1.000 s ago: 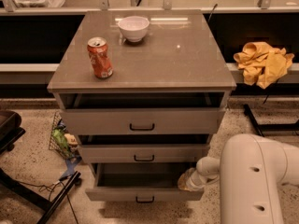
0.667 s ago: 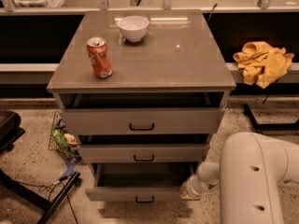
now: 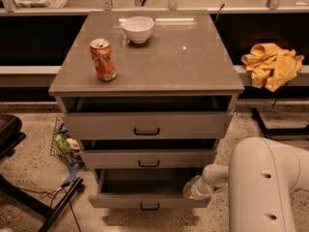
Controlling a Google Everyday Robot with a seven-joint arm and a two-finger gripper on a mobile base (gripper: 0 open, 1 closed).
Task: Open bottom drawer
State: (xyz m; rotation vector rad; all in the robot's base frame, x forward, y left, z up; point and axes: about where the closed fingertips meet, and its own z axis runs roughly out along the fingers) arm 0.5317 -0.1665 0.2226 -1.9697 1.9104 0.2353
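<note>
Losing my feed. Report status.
Tool at right end of bottom drawer. Drawer pulled out, interior showing. Nothing seen blocking its front.

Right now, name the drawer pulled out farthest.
The bottom drawer, lowest of three: its interior shows widest. The gripper is at its right end.

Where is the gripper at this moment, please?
In the camera view the gripper is low on the right, at the right end of the pulled-out bottom drawer, just below the middle drawer.
</note>
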